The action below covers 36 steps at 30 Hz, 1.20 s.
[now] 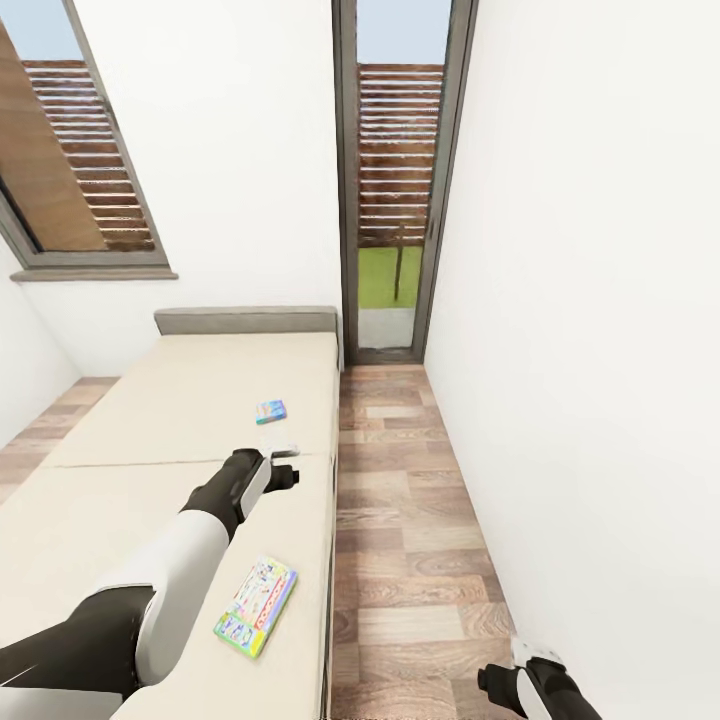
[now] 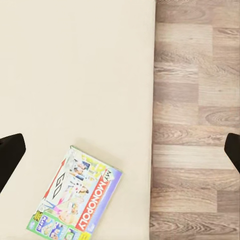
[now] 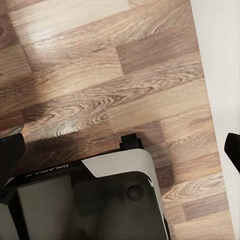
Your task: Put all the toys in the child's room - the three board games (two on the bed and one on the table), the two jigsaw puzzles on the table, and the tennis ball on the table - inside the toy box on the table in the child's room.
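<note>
The robot stands at the side of a long cream bed (image 1: 150,420) in a narrow room, with a strip of wood floor (image 1: 400,500) running between the bed and the white wall (image 1: 590,300) on the right. Two board games lie flat on the mattress. The nearer board game (image 1: 256,606), a colourful box with "My Monopoly" printed on it, sits close to the bed's floor-side edge near the robot, and in the left wrist view the same box (image 2: 77,200) lies just inside that edge. The farther board game (image 1: 271,411), a smaller blue box, rests further up the bed toward the grey headboard (image 1: 245,320), well apart from the first. The left arm reaches out over the mattress between the two boxes, and its left end effector (image 1: 283,465) hovers above the bed holding nothing; the left wrist view shows its dark fingertips (image 2: 10,157) spread wide at the picture's two sides. The right end effector (image 1: 505,680) hangs low over the floor beside the robot's base (image 3: 100,200), its fingertips (image 3: 10,155) likewise wide apart and empty. A tall glass door (image 1: 395,180) stands at the far end of the floor strip, and a window (image 1: 70,150) is set in the far wall, left of the bed's head.
</note>
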Motion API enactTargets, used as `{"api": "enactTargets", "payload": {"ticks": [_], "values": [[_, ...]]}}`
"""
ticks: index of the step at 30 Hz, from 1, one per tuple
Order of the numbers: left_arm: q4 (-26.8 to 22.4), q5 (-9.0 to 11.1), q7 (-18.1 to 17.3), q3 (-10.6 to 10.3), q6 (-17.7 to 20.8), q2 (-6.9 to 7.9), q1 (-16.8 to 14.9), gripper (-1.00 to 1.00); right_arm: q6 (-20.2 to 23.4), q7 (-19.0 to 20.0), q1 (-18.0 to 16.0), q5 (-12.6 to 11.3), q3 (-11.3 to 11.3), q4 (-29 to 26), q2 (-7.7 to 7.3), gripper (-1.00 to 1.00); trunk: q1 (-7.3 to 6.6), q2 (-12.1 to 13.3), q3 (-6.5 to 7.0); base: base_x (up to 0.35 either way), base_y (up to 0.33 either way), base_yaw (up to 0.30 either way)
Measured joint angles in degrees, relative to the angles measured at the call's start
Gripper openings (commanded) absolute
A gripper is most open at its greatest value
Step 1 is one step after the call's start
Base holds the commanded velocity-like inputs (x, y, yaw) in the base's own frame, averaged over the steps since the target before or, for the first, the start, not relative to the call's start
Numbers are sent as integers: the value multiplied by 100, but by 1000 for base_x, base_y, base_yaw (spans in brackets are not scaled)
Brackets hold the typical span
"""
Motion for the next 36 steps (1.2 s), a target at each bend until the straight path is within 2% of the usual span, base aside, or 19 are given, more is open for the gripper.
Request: {"api": "enactTargets", "payload": {"ticks": [12,27,36], "values": [[16,8,17,14,-115,77,0,100,-5,-2,0,6,4,23,-3,100,0,0,-113,0,0,0],[17,-2,17,57,-139,351,-2,100,-25,-16,0,24,0,191,0,100,0,-1,-254,0,0,0],[17,-1,-1,58,-141,375,-7,100,-26,-11,0,25,0,196,-3,100,0,-1,-338,0,0,0]]}}
